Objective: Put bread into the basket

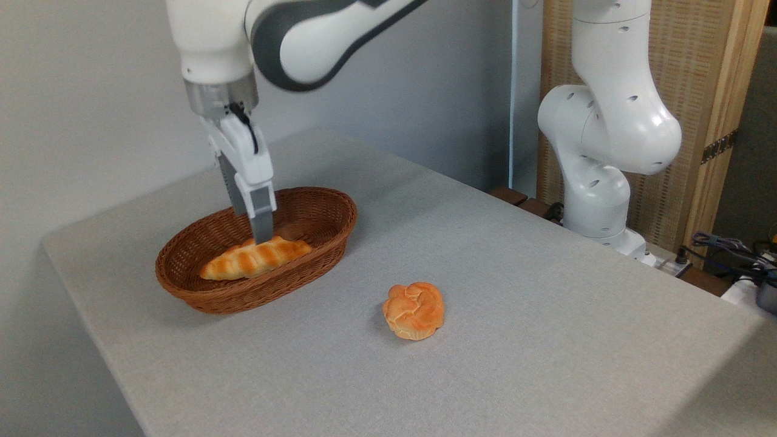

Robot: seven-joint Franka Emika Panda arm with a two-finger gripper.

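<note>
The bread, a long braided golden-orange loaf, lies lengthwise on the floor of the basket, an oval reddish-brown wicker one at the table's left. My gripper points down into the basket right over the loaf's middle. Its fingers stand apart, and the nearer tip ends above the loaf without clasping it. The loaf rests on the basket by itself.
A round knotted bun sits on the grey table to the right of the basket and nearer the front. The arm's white base stands at the back right, with cables beside it.
</note>
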